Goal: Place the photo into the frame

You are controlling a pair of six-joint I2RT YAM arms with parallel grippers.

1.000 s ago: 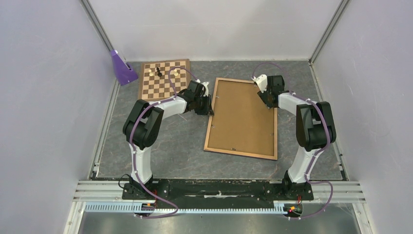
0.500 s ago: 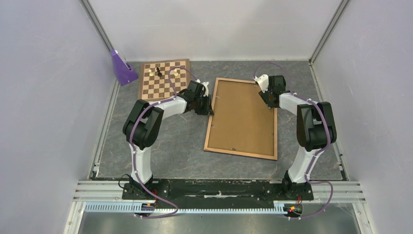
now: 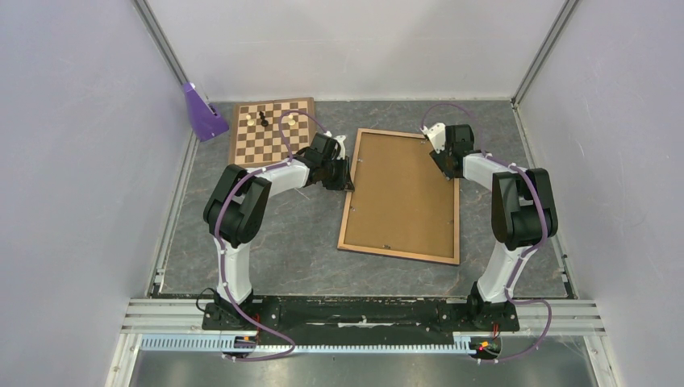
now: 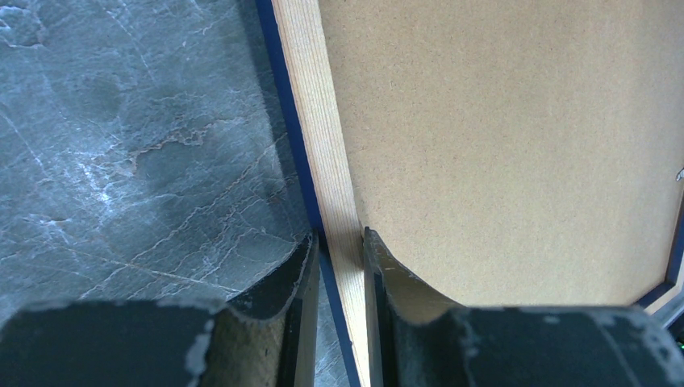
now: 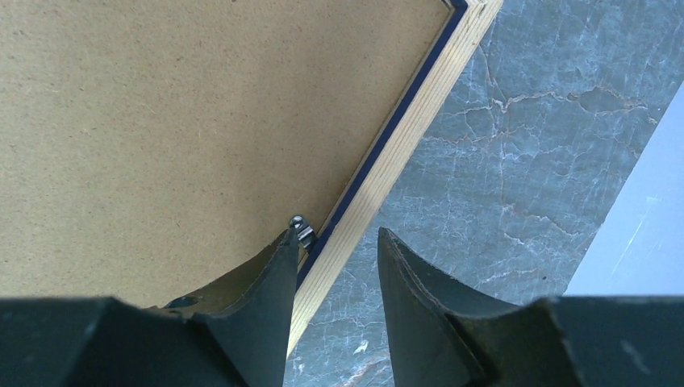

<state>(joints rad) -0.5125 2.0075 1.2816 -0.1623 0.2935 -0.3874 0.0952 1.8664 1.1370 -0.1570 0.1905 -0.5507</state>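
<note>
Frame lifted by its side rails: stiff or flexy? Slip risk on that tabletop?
Likely stiff: the frame has wood rails with a backing board filling it. Probably light for its size, being thin and flat. Held by one rail in the left claw, it may pivot or twist; pushed, it would probably slide on the smooth table rather than tip.

Can see only the back of the frame (image 4: 319, 137) from here; it's lying back-up, so its front and anything under the backing board (image 4: 500, 145) are hidden from me; both wrist cams crop it off; the little metal clip (image 5: 302, 230) sits half behind a right gripper (image 5: 336, 232) finger; pieces (image 3: 262, 119) on the chessboard (image 3: 270, 145) are too tiny to name.
</note>
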